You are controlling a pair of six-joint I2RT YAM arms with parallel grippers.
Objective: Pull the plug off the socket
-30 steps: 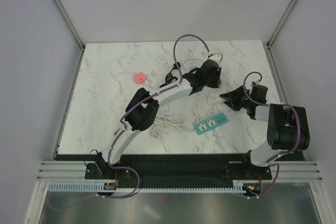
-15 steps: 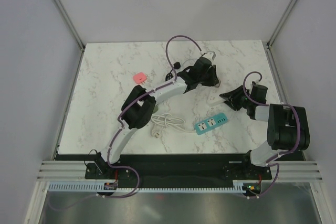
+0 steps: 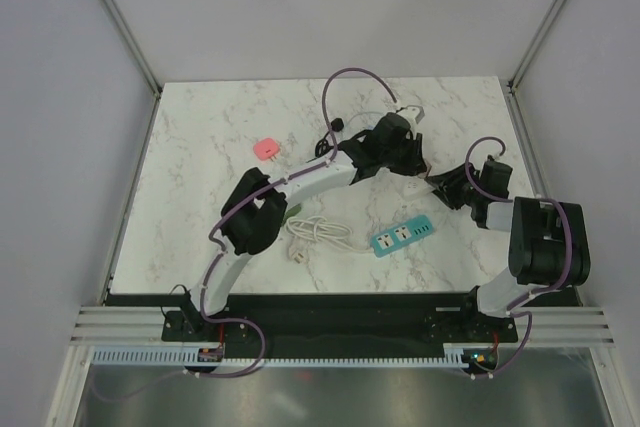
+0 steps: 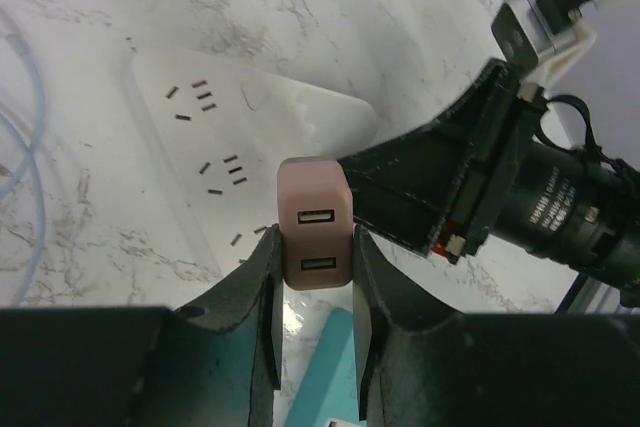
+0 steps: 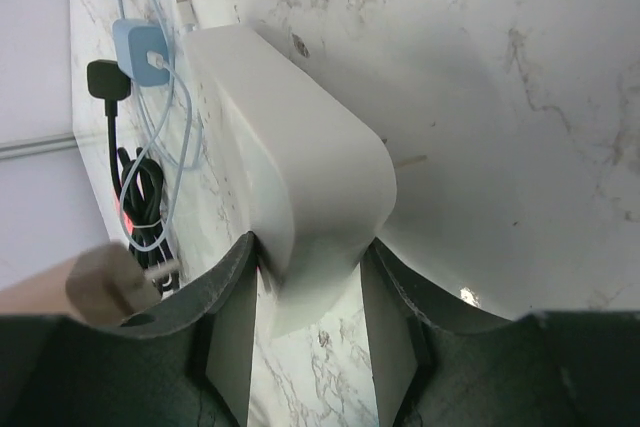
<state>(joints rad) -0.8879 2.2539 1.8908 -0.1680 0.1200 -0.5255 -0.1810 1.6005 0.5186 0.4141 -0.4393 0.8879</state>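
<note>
Plug (image 4: pixel 315 232), a dusty-pink block with two USB ports on its face, sits clamped between the black fingers (image 4: pixel 262 292) of the left gripper (image 4: pixel 314 252), held just above the white power strip (image 4: pixel 200 127). In the right wrist view its metal prongs (image 5: pixel 160 269) hang bare, clear of the sockets. The right gripper (image 5: pixel 308 267) pinches the rounded end of that strip, which lies flat on the marble table (image 3: pixel 200 147). Seen from above, the left arm (image 3: pixel 300 179) stretches diagonally from its base to the table's far centre-right, wrist tipped down. The right arm (image 3: pixel 535 237) is folded tight, its forearm pointing left toward the strip.
</note>
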